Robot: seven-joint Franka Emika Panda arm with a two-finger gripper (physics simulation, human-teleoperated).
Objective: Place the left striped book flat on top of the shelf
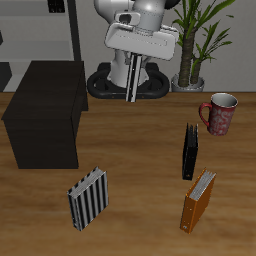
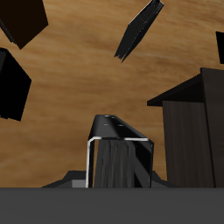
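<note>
— How many books are showing?

— Four. One thin book with narrow black-and-white stripes is hanging upright, off the table, in the two-finger gripper, whose fingers are closing on it from both sides near the robot's base. That is the rear striped book. A second striped book is standing near the table's front edge. A plain black book and an orange-brown book are standing apart from it, the black one farther back.

— Any containers?

— One red patterned mug is sitting behind the black book; I cannot tell what it is holding.

— And the shelf?

— One large matte black box-shaped shelf is sitting beside the wooden table's edge, well apart from the held book, with bare wood lying between them.
</note>
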